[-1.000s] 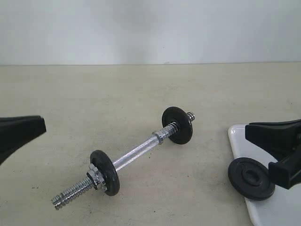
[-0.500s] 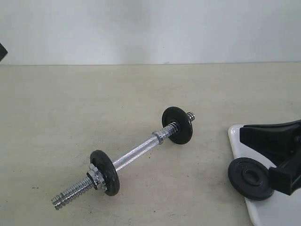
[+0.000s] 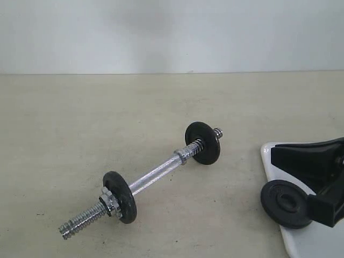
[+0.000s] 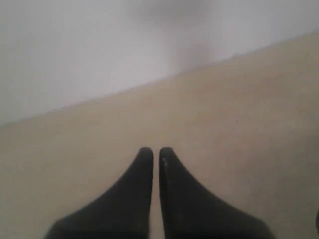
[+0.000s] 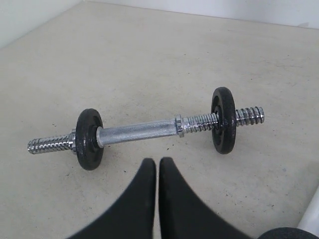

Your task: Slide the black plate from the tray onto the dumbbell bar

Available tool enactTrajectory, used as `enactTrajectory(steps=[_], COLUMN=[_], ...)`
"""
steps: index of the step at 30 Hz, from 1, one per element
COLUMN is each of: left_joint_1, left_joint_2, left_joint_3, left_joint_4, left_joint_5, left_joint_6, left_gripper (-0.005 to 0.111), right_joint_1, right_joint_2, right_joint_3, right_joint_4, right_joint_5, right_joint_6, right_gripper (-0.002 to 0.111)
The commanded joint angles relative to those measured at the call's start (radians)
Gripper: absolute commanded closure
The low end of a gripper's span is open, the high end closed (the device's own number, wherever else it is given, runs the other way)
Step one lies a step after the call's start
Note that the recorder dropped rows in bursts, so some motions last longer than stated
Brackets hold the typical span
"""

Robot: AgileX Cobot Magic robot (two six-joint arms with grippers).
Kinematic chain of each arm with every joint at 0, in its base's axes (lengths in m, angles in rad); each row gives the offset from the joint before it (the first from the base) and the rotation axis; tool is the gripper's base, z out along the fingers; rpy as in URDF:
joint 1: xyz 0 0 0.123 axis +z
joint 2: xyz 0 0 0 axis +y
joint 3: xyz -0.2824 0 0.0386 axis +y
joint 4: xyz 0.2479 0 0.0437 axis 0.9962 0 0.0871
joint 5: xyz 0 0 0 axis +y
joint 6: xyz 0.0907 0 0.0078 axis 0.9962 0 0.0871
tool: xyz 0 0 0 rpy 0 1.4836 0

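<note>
My right gripper (image 5: 157,162) has its two black fingers pressed together, holding nothing. My left gripper (image 4: 155,151) is closed and empty too.

The black plate (image 3: 286,203), a small round matte iron disc with a centre hole, lies flat on the left edge of the tray (image 3: 269,152), a glossy white rectangle with a low rim. In the exterior view it sits at about 7 o'clock from my right gripper's body, just beside it. That body overlaps the plate's edge there, so I cannot tell whether we touch.

The dumbbell bar (image 3: 154,177), a slim chrome rod with threaded ends, lies well apart at 9 o'clock from the plate. Its long axis runs from 8 o'clock to 2 o'clock, and it already carries two black discs (image 3: 121,196). My right arm is clearly the nearer one.

The right wrist view shows the closed fingers and the whole bar (image 5: 137,134), but only a sliver of the plate (image 5: 289,234). The exterior view shows the plate whole, yet leaves my left gripper out. The left wrist view shows the closed fingers and the white wall beyond the bare beige table (image 4: 239,114).
</note>
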Motion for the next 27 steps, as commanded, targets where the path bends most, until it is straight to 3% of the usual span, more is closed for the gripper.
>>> enactTrajectory(steps=[1, 11, 15, 22, 25, 27], left_joint_1=[-0.008, -0.008, -0.008, -0.008, -0.008, -0.008], left_joint_2=[0.001, 0.03, 0.037, 0.037, 0.037, 0.037], left_joint_3=[0.0, 0.042, 0.045, 0.045, 0.04, 0.022], left_joint_4=[-0.017, -0.015, -0.013, -0.015, -0.063, -0.125], left_joint_5=[0.153, 0.122, -0.052, -0.495, -0.604, -0.583], left_joint_6=[-0.188, -0.178, -0.19, -0.216, -0.146, -0.077], left_gripper=[0.102, 0.102, 0.102, 0.102, 0.102, 0.102], right_joint_1=[0.001, 0.001, 0.001, 0.001, 0.001, 0.001], right_joint_2=[0.0, 0.0, 0.0, 0.0, 0.0, 0.0], right_joint_3=[-0.006, -0.006, -0.006, -0.006, -0.006, -0.006], right_joint_4=[0.003, 0.003, 0.003, 0.003, 0.003, 0.003], right_joint_5=[-0.003, -0.011, -0.011, -0.011, -0.011, -0.011], right_joint_6=[-0.01, -0.01, -0.01, -0.01, -0.01, -0.01], right_gripper=[0.108, 0.108, 0.108, 0.108, 0.108, 0.108])
